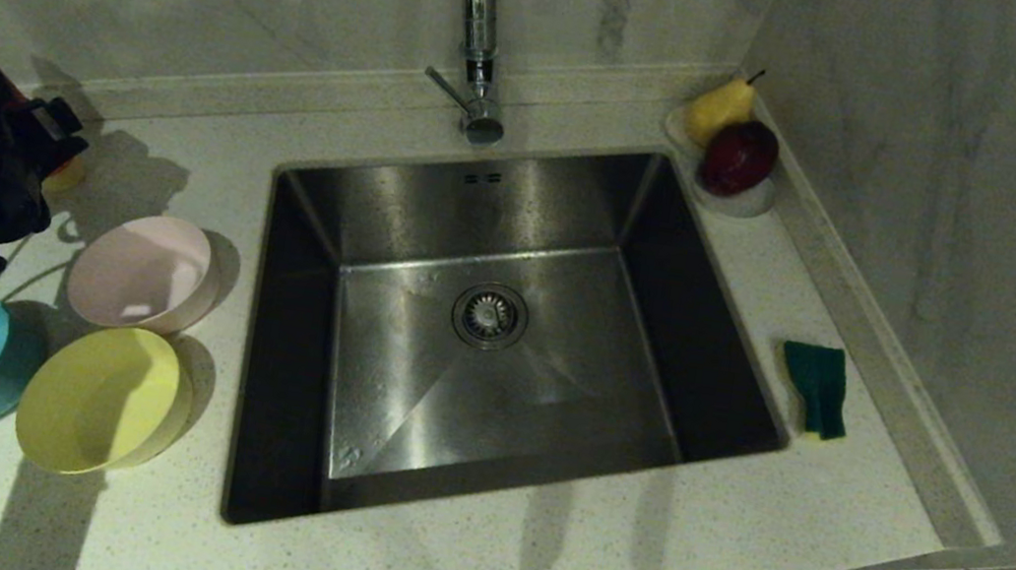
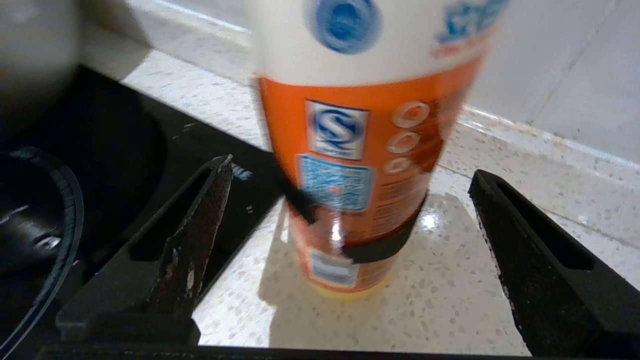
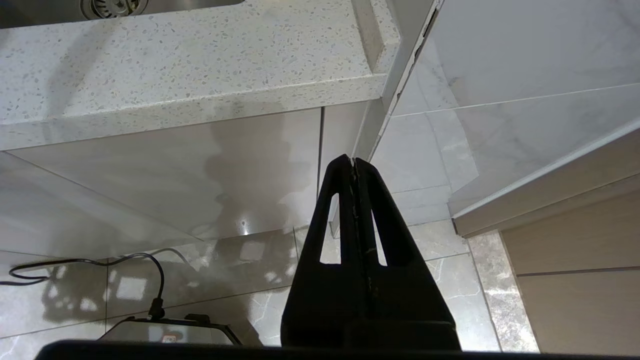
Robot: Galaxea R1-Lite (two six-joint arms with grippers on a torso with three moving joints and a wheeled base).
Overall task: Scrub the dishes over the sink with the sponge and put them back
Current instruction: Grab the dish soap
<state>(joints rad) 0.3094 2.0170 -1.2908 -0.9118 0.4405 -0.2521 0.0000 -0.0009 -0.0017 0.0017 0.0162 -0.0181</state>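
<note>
3 empty bowls (image 1: pixel 142 268) sit lower left of the bare sink (image 1: pixel 500 344); left gripper (image 2: pixel 350 200) gapes around a bottle (image 2: pixel 360 150), right gripper (image 3: pixel 355 165) closed.

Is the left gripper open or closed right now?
Open: the left gripper has its fingers spread wide, either side of the upright orange bottle.

Sink (image 1: pixel 500 344) mid-desk (image 1: pixel 531 547). Three bowls (image 1: pixel 100 397) clustered left of it, bottle (image 2: pixel 360 150) behind them. Sponge (image 1: pixel 817 388) right of sink, fruit dish (image 1: pixel 730 192) at back-right corner, tap (image 1: pixel 482 33) behind sink.
</note>
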